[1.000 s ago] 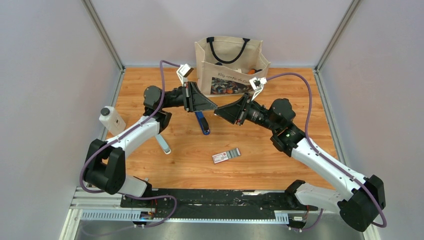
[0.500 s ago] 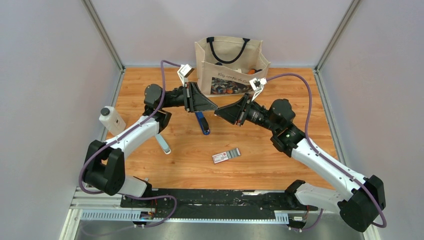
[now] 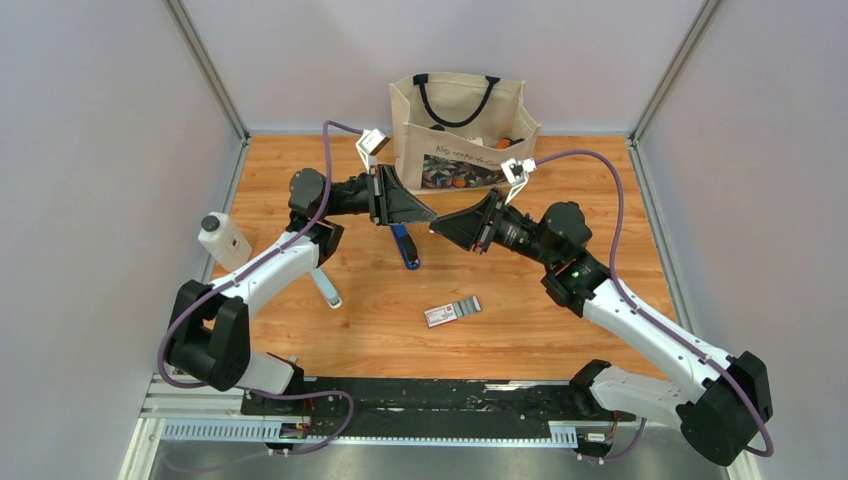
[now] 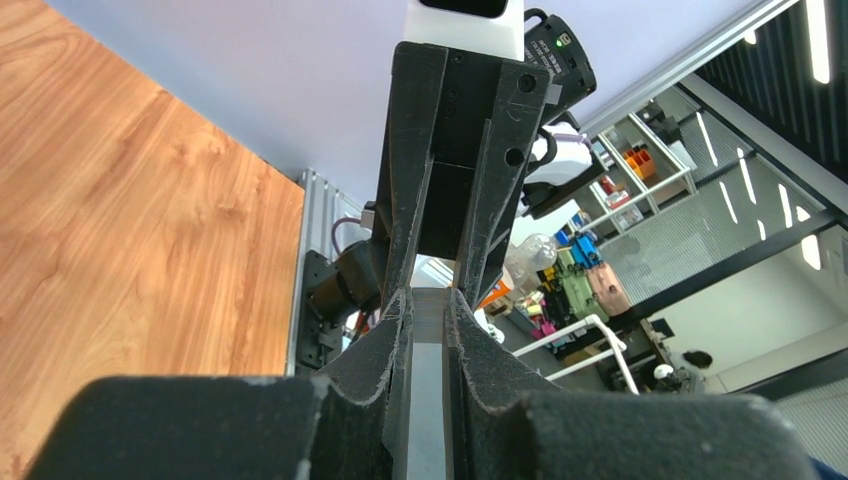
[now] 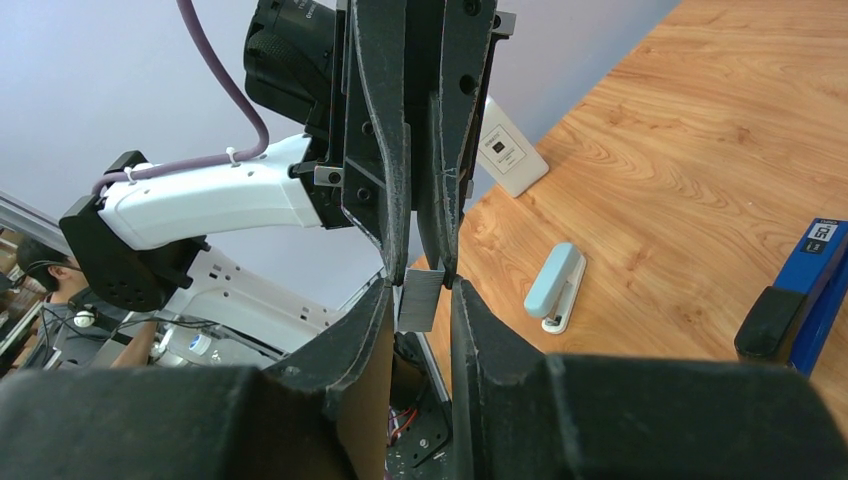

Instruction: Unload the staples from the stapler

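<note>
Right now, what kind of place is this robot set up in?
Probably a robotics lab cell: a wooden tabletop boxed in by grey panels, the left arm and right arm bolted to a metal rail, and workshop shelves with coloured bins seen from the left wrist.

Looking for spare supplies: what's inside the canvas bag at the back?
Inside the canvas bag, only some orange and dark items show near the rim; its walls hide everything deeper.

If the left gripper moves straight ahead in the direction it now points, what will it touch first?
Probably the right gripper: it faces the left gripper tip to tip, with the staples held between both.
</note>
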Motion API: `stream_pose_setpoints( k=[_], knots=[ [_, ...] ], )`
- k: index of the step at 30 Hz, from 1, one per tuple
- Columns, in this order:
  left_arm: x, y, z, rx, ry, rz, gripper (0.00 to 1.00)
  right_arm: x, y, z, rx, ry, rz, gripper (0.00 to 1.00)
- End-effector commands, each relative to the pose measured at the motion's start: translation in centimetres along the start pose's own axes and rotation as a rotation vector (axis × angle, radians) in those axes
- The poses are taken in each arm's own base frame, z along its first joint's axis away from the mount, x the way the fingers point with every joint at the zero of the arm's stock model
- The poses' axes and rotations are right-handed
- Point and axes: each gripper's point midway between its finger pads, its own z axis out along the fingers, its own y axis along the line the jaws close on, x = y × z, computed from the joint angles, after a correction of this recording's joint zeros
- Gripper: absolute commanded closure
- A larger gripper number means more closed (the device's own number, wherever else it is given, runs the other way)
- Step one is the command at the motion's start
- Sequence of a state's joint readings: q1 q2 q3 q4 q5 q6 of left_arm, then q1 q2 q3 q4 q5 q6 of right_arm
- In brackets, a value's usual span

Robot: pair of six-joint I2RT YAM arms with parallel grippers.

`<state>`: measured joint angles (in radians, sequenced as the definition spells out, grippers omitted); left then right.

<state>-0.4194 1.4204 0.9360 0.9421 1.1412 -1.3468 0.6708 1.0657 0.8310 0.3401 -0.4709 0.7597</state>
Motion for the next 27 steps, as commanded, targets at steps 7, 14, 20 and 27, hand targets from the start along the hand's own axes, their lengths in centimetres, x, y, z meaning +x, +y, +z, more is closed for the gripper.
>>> stream_pose_setpoints(
  k=[7, 14, 20, 27],
  knots=[
    [-1.90, -3.09, 0.24, 0.060, -0.054, 0.112, 1.00, -0.53, 0.85, -0.34, -0.027, -0.022, 0.000, 0.74],
    [-2.01, -3.22, 0.15, 0.061, -0.061, 0.114, 1.00, -0.63, 0.95, -0.33, -0.029, -0.025, 0.000, 0.73],
    [-2.29, -3.37, 0.08, 0.064, -0.069, 0.116, 1.00, -0.41, 0.98, -0.18, -0.040, -0.018, 0.006, 0.65],
    [-2.24, -3.41, 0.00, 0.064, -0.068, 0.118, 1.00, -0.54, 0.84, -0.24, -0.032, -0.029, 0.005, 0.68]
  ],
)
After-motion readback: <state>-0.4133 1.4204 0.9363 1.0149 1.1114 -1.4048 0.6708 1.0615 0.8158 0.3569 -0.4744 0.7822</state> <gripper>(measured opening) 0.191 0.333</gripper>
